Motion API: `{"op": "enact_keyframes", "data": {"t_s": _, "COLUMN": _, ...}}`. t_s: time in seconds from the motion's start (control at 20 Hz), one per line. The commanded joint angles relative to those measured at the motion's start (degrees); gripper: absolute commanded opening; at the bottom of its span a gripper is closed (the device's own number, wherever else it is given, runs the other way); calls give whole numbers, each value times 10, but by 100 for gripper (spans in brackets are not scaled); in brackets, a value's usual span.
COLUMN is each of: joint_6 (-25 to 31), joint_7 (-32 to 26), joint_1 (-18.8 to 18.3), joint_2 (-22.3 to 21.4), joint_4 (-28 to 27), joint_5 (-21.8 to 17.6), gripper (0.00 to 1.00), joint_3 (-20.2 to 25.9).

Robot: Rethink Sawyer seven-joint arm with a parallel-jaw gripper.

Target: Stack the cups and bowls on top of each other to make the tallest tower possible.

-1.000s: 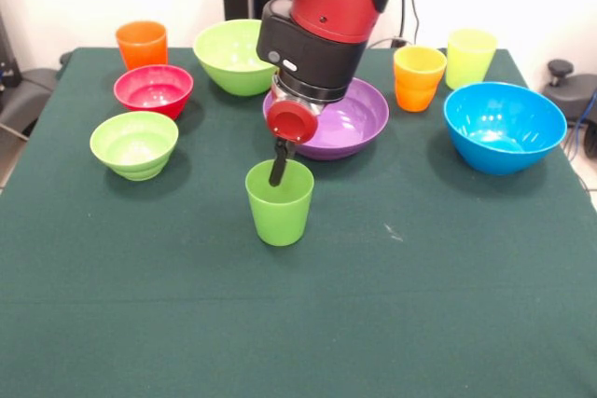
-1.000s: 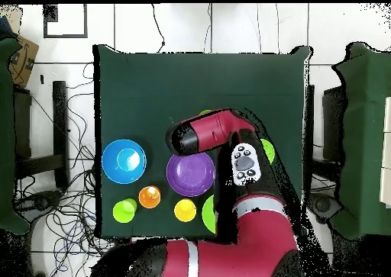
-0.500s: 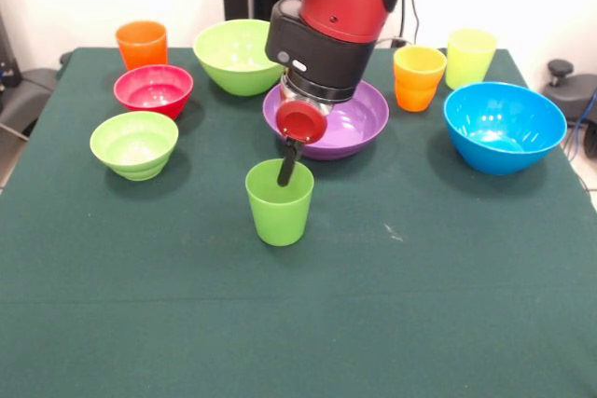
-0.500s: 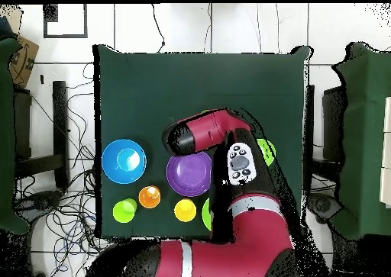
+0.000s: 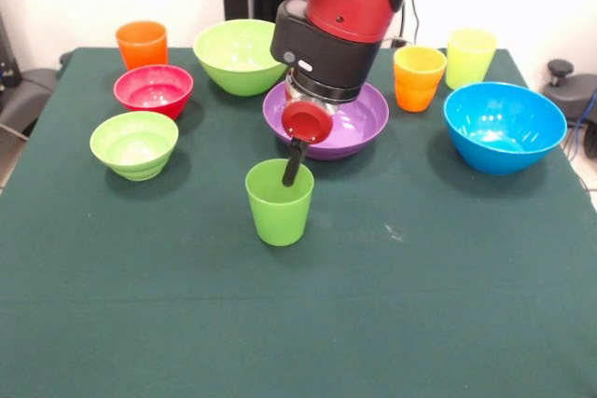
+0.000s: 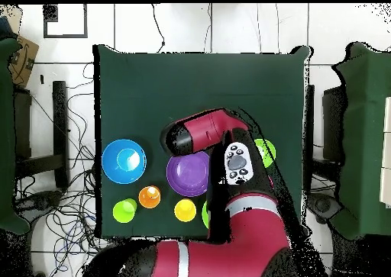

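The gripper (image 5: 292,170) hung over the green cup (image 5: 279,202), one dark finger (image 5: 293,165) dipped inside its mouth near the far rim, so this read as the grasp step, first pick of a tower not yet started: every piece stood alone on the green table (image 5: 420,305). Only that single finger showed; its partner was hidden behind the wrist, so how wide the jaws stood, and whether they pinched the wall, could not be told. Just behind the jaws sat the wide purple bowl (image 5: 359,118), a likely base. To one side lay the small lime bowl (image 5: 134,144) and red bowl (image 5: 153,89); to the other, well apart, the blue bowl (image 5: 504,125). The next move called for a firm pinch on the rim, then a straight lift clear of the purple bowl's edge.
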Motion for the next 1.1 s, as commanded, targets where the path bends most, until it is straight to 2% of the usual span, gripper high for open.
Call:
{"op": "enact_keyframes", "data": {"t_s": 0.05, "joint_6": 46, "joint_7": 73, "joint_1": 11, "joint_2": -11, "joint_4": -23, "joint_5": 30, "gripper": 100, "joint_3": 22}}
{"op": "enact_keyframes", "data": {"t_s": 0.55, "joint_6": 102, "joint_7": 48, "joint_1": 8, "joint_2": -29, "joint_4": -25, "joint_5": 68, "gripper": 100, "joint_3": 28}}
{"op": "enact_keyframes", "data": {"t_s": 0.95, "joint_6": 122, "joint_7": 29, "joint_1": 1, "joint_2": -37, "joint_4": -18, "joint_5": 79, "gripper": 100, "joint_3": 32}}
{"op": "enact_keyframes", "data": {"t_s": 1.1, "joint_6": 151, "joint_7": 8, "joint_1": -5, "joint_2": -34, "joint_4": -18, "joint_5": 88, "gripper": 100, "joint_3": 41}}
